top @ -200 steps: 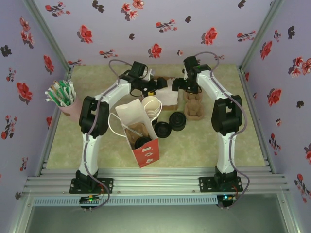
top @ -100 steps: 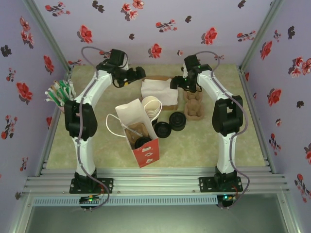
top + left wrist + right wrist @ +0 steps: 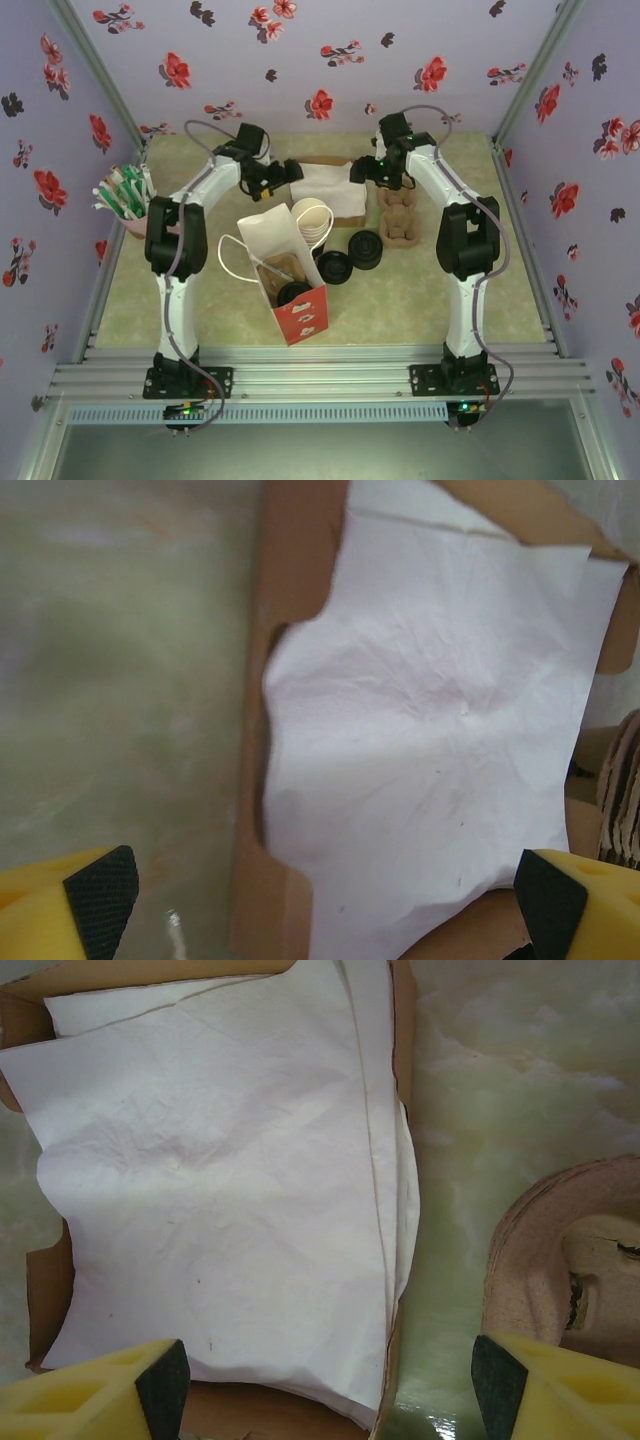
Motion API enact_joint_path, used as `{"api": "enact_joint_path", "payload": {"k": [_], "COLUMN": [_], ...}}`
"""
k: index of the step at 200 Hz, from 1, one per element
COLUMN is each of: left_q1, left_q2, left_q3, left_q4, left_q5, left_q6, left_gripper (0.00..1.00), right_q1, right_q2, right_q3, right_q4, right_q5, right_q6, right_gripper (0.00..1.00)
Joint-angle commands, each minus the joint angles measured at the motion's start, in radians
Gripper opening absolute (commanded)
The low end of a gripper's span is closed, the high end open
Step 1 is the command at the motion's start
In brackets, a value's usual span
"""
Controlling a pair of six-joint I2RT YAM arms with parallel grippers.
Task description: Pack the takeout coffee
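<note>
left pincer [image 3: 324, 895] spread wide | right pincer [image 3: 330, 1380] spread, gripping nothing | both over white napkins [image 3: 220, 1180]

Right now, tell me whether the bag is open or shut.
Open. In the top view the bag gapes at its mouth, with a brown carrier and a black lid visible inside.

No lettering can be read anywhere on my table [image 3: 450, 290]. The red lower panel of the paper bag [image 3: 300, 316] carries small white marks, too small in the overhead view to make out as words or a logo. The white napkins [image 3: 430, 730], seen close up, show plain creased paper.
</note>
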Motion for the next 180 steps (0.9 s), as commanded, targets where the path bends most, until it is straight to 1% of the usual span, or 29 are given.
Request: {"api": "enact_joint_path", "payload": {"k": [1, 48, 102, 130, 148, 180], "left_q1": [-0.042, -0.097, -0.136, -0.153, -0.158, -0.142], "left_q2": [0.050, 0.091, 0.128, 0.144, 0.144, 0.088], "left_q3": [0.032, 0.080, 0.147, 0.178, 0.180, 0.110], "left_q4": [0.054, 0.073, 0.059, 0.054, 0.060, 0.117], "left_q5": [0.076, 0.104, 0.120, 0.133, 0.145, 0.148], "left_q6": [-0.036, -0.057, -0.065, -0.063, -0.062, -0.063], "left_gripper": [0.99, 0.99, 0.99, 0.99, 0.99, 0.99], "right_q1": [-0.002, -0.011, -0.017, -0.017, -0.017, 0.003], "right_q2": [-0.046, -0.053, -0.049, -0.026, -0.011, 0.010], "right_q3": [-0.020, -0.029, -0.025, -0.009, 0.008, 0.058], "right_q4": [-0.002, -0.007, -0.006, -0.006, -0.006, -0.025], "right_q5": [-0.007, 0.018, 0.041, 0.045, 0.044, 0.080], "right_q6": [-0.016, -0.009, -0.008, -0.013, -0.018, -0.066], "right_gripper": [0.76, 0.76, 0.75, 0.72, 0.68, 0.64]}}
